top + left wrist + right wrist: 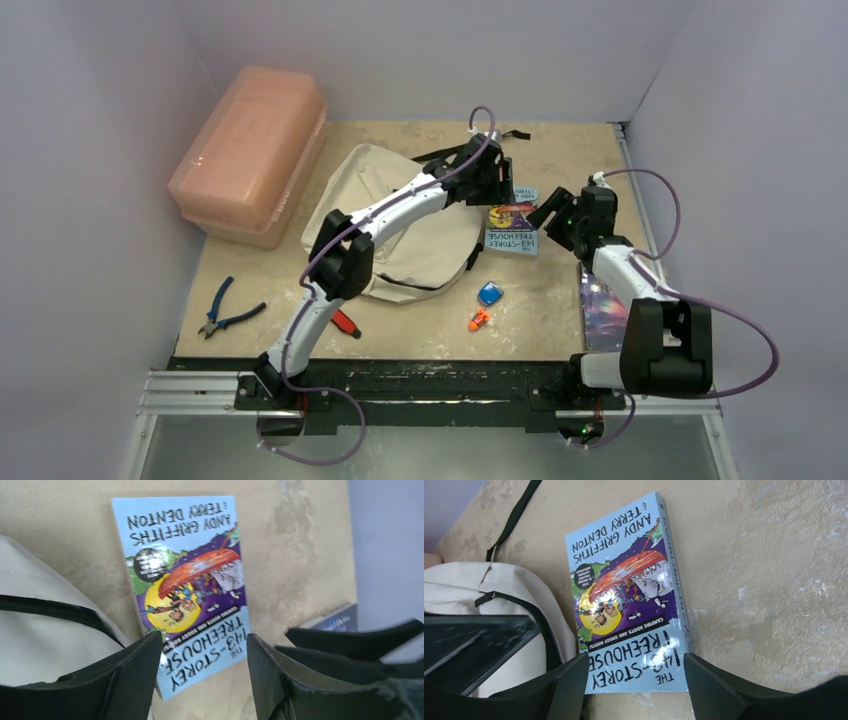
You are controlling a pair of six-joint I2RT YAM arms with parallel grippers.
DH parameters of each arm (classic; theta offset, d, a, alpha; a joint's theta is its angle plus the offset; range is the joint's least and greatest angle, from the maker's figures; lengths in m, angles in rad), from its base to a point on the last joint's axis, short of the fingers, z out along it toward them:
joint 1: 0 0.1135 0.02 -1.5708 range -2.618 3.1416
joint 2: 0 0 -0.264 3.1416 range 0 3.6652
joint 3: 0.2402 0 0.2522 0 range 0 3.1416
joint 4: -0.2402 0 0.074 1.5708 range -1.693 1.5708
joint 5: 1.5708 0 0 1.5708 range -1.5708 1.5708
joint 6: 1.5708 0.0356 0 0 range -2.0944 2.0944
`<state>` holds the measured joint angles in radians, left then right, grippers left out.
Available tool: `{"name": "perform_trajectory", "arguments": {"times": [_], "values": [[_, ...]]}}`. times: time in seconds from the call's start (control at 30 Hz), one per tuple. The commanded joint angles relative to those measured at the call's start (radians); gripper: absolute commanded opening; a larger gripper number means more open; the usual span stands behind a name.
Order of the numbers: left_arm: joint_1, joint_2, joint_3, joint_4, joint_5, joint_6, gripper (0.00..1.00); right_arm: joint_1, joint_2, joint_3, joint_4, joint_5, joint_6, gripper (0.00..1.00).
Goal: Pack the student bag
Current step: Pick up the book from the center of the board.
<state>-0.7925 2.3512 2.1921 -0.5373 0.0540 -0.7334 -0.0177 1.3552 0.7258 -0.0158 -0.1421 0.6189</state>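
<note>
Now, the bag (pixel 400 215) lies flat mid-table, presumably ready for loading. Just right of it the left gripper (pixel 205 640) hovers, jaws apart, over the book (pixel 185 580). The right gripper (pixel 636 659), jaws parted too, hovers at its right edge, likely for a shared lift.

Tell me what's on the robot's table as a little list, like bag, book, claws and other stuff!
Bag: cream student bag, lying mid-table
Book: Treehouse book, flat on the table, right of the bag
Claws: left claw and right claw, both open, at the book's far-left part and right edge
Box: pink box, back left
Tool: blue pliers, front left
</note>
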Motion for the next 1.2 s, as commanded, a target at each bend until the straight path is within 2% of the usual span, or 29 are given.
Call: {"name": "perform_trajectory", "arguments": {"times": [0.0, 0.2, 0.5, 0.6, 0.77, 0.9, 1.03, 1.17], "values": [[-0.011, 0.052, 0.069, 0.035, -0.170, -0.073, 0.62, 0.005, -0.044, -0.018, 0.035, -0.006, 0.019, 0.73], [-0.019, 0.109, 0.069, 0.008, -0.244, -0.176, 0.62, 0.005, 0.003, -0.013, 0.041, -0.035, 0.018, 0.72], [-0.024, 0.181, 0.070, 0.003, -0.180, -0.296, 0.62, 0.005, 0.077, -0.019, 0.080, -0.050, 0.024, 0.72], [-0.025, 0.186, 0.071, 0.014, -0.147, -0.299, 0.55, 0.005, 0.131, -0.011, 0.091, -0.071, 0.025, 0.69], [-0.024, 0.168, 0.049, 0.042, -0.088, -0.291, 0.45, 0.005, 0.187, -0.011, 0.117, -0.104, 0.028, 0.57], [-0.024, 0.157, 0.046, 0.074, 0.010, -0.314, 0.38, 0.005, 0.212, -0.012, 0.127, -0.126, 0.027, 0.45], [-0.024, 0.139, 0.048, 0.111, 0.083, -0.324, 0.34, 0.005, 0.221, -0.018, 0.131, -0.133, 0.023, 0.44], [-0.024, 0.104, 0.029, 0.132, 0.093, -0.307, 0.32, 0.005, 0.243, -0.014, 0.134, -0.149, 0.024, 0.44]]}}
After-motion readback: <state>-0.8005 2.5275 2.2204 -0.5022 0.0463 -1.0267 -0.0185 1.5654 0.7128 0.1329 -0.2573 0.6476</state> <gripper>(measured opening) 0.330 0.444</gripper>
